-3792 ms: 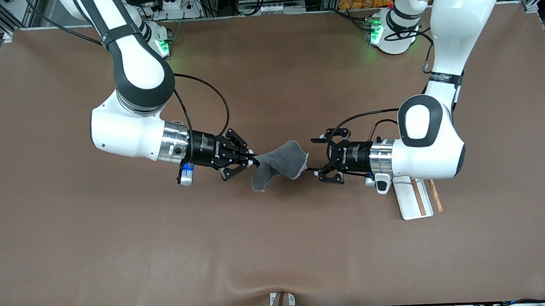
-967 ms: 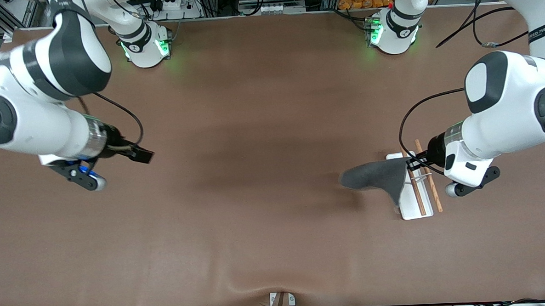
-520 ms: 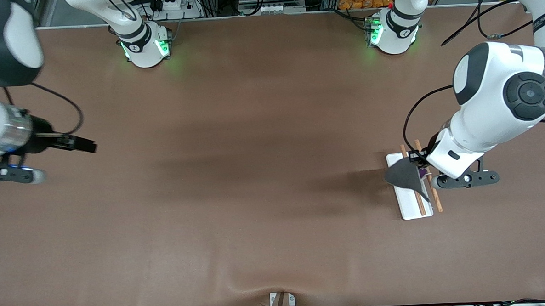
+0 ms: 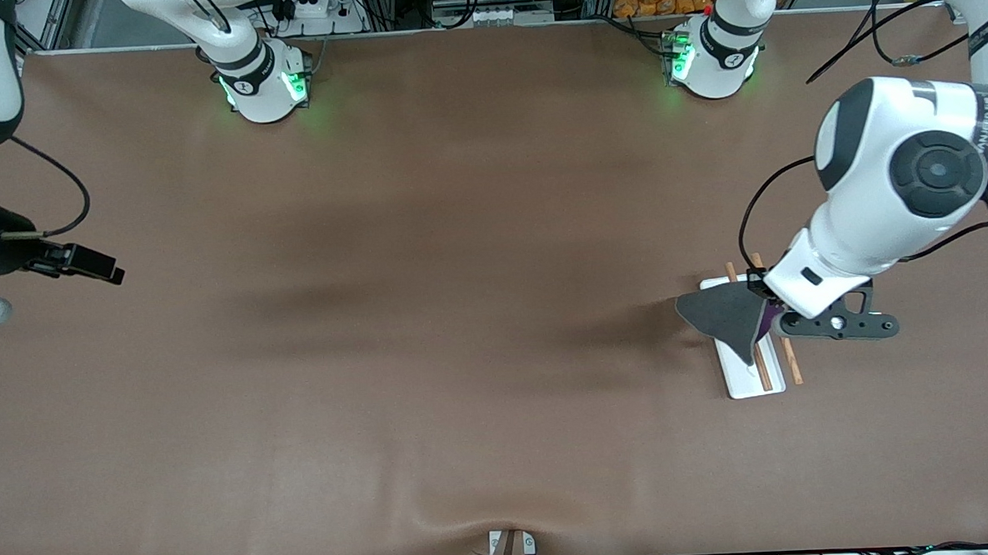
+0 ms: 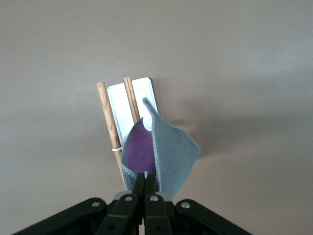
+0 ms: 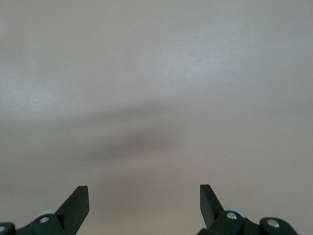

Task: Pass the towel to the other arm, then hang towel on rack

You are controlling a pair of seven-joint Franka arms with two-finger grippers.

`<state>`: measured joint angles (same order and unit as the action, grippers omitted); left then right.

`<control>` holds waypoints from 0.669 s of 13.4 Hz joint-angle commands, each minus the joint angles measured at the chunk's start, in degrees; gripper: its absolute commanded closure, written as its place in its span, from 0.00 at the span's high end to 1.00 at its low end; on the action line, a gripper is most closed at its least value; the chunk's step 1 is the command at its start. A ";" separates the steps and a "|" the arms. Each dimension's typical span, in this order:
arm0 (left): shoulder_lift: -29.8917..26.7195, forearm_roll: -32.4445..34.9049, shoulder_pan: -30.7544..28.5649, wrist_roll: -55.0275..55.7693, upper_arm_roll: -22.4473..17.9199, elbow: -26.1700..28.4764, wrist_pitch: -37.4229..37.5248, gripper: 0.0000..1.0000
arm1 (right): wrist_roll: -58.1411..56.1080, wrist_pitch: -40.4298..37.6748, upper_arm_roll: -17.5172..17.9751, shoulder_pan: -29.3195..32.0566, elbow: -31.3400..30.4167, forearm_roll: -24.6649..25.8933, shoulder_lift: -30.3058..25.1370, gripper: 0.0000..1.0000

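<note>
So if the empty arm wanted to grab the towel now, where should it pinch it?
Probably the loose pointed corner of the towel, coming in from the right arm's end of the table. The left gripper already pinches the other end, above the rack, and the cloth hangs free from there, so that corner is clear of fingers and rods. The right gripper is open and still moving away over the table.

the broad brown counter (image 4: 462, 312) lies open from end to end. the only obstacle is the small white tray rack with two brown wooden rods (image 4: 744, 379) at the left arm's end, crowded overhead by the hanging dark grey fuzzy towel (image 4: 725, 313).
</note>
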<state>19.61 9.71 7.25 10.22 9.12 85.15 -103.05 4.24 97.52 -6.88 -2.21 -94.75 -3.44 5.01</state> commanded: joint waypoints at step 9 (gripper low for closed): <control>-0.98 1.54 -5.84 -2.31 0.20 2.56 0.22 0.00 | -2.92 -9.37 1.78 1.16 11.78 3.71 1.32 1.00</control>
<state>19.62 10.07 2.77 9.04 8.81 86.59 -103.05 1.90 88.99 -5.39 -0.04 -84.99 -0.12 5.16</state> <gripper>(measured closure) 0.982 0.000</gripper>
